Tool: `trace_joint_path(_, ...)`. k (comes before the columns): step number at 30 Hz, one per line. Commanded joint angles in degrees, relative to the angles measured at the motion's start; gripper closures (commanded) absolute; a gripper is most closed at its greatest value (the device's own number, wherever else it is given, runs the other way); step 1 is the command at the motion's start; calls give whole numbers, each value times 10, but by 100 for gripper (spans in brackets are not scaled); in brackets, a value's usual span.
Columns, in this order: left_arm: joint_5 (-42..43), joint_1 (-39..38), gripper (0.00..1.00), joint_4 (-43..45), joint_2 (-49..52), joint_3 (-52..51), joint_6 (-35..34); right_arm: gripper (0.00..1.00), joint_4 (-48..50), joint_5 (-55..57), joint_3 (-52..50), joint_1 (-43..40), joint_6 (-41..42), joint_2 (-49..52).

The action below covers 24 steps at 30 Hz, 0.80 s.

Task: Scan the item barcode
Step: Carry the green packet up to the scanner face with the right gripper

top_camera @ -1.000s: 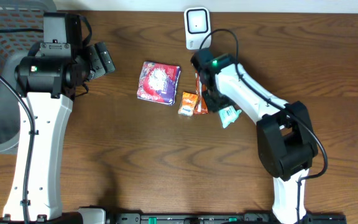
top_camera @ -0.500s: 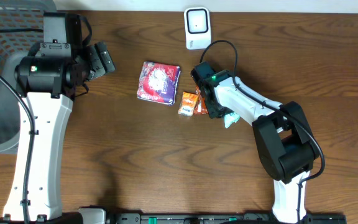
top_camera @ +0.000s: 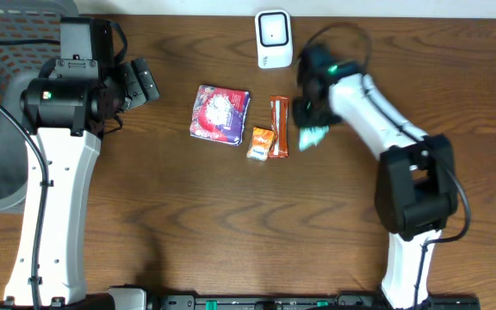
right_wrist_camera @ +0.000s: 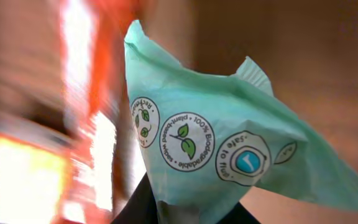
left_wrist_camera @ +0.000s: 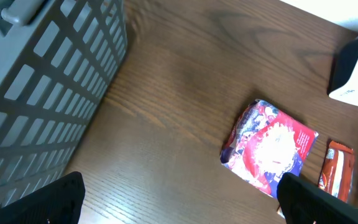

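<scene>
Right fingers (right_wrist_camera: 138, 205) gripped the packet (top_camera: 313, 136) — held near the scanner (top_camera: 273, 39), off its front. Left fingers (left_wrist_camera: 328, 202) stood open, well apart from the scanner. Step: presenting — next likely needs the barcode turned toward the scanner.

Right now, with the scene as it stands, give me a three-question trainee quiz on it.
1. True or false: the right gripper is shut on the mint-green packet.
2. How many items lie loose on the table? A) one B) three C) five
3. Fill in: the left gripper is ____.

Key: 1 true. 2 B: purple snack bag, small orange sachet, orange bar. 3 open.
</scene>
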Motion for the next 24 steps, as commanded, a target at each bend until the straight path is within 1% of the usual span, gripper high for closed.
trace_joint_path(1,-7,0,2,-2,3,-5,-8,94,42,-151,37,-36,-2,-2)
trace_joint_path(4,-7,0,2,-2,3,-5,-7,94,133,-198,38,-56,37,-1)
trace_joint_path(8,-7,0,2,-2,3,-5,-7,94,258,-198,38,-57,102,1)
trace_joint_path(12,-7,0,2,-2,3,-5,-7,96,367,-172,38,-39,147,2)
trace_joint_path(13,-7,0,2,-2,3,-5,-7,98,392,-161,38,-34,156,3)
trace_joint_path(17,-7,0,2,-2,3,-5,-7,99,482,-121,38,-16,177,19)
trace_joint_path(20,-7,0,2,-2,3,-5,-7,98,522,-102,40,-9,181,37)
trace_joint_path(24,-7,0,2,-2,3,-5,-7,96,526,-76,70,-9,181,77)
